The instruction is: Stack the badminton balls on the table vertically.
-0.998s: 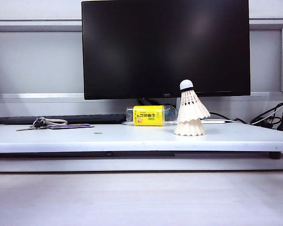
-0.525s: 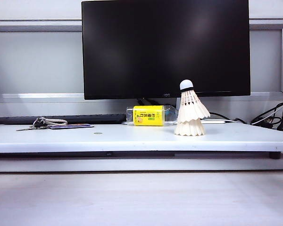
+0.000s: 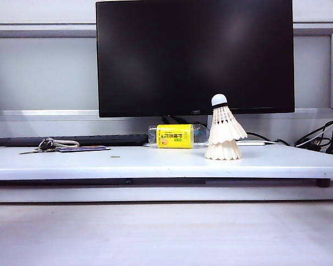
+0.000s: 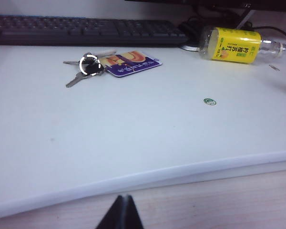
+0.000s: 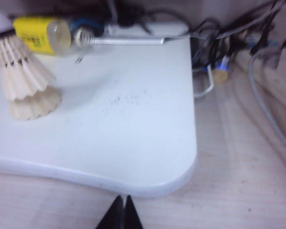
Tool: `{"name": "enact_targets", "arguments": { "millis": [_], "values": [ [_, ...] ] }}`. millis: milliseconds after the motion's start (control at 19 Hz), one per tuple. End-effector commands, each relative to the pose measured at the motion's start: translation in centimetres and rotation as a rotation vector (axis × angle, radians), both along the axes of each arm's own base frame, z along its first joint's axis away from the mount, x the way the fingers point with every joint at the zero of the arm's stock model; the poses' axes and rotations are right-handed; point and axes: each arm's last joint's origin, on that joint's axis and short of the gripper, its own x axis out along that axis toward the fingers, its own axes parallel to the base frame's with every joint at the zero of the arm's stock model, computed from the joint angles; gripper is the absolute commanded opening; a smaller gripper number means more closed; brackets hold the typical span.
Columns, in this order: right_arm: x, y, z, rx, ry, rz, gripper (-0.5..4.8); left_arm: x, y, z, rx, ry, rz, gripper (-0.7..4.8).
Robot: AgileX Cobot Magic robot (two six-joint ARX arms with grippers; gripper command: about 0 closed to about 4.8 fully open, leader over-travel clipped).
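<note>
Start at nine o'clock on the table point(image 3: 155, 160): the keys point(image 3: 47, 144) lie there, and your left gripper point(image 4: 120, 212) hangs off the front edge, jaws shut, holding nothing. At three o'clock the badminton balls point(image 3: 225, 133) stand nested upright, beside the yellow-labelled bottle point(image 3: 175, 136). Nothing has changed over the last second; your right gripper point(image 5: 120, 212) hangs shut and empty, so I judge the stacking finished.

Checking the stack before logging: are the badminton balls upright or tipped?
Upright: the badminton balls stand nested on the table, skirts down, one cork tip on top, clear of both claws.
</note>
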Motion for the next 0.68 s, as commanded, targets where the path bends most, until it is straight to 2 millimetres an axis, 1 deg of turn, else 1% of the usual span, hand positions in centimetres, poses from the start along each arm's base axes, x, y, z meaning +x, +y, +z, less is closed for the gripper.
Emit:
{"name": "enact_targets", "arguments": {
  "millis": [53,315,683],
  "values": [
    [0.0,-0.1,0.0,-0.002,-0.007,-0.015,-0.01,0.1,0.4,-0.1,0.009,0.007,0.043,-0.05],
    [0.1,-0.5,0.0,-0.002,-0.006,-0.056,-0.01,0.3,1.8,-0.1,0.009,0.008,0.19,-0.05],
    [0.1,-1.0,0.0,-0.003,-0.006,-0.101,-0.01,0.3,1.9,-0.1,0.009,0.008,0.195,-0.05]
  ]
}}
